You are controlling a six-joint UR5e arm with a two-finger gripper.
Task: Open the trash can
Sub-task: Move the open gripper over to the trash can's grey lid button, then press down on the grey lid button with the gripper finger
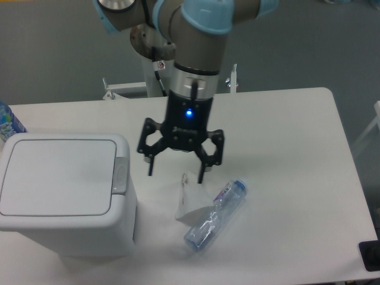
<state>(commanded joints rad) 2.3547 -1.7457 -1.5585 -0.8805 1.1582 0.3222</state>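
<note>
On the left side of the white table (297, 124) stands the trash can (62, 196), a boxy white bin with rounded corners, close to the table's front edge. Its flat lid (56, 176) lies shut, and the small grey latch button (120, 175) sits at the middle of the lid's right edge, facing the arm.

The gripper (176, 174) hangs over the table just to the right of the bin, above the bare surface between the bin and the litter. Its two black fingers are spread wide apart and point downward, with nothing between them. A blue light glows on the gripper's body. The left fingertip is near the bin's upper right corner but apart from it; the right fingertip is just above the crumpled white paper (190, 199).

That paper lies on the table right of the bin, touching a crushed clear plastic bottle (215, 215) that lies tilted, with its cap end up and to the right. At the far left edge, behind the bin, part of a blue and white packet (8, 122) shows. The arm's base (159, 65) stands behind the table.
</note>
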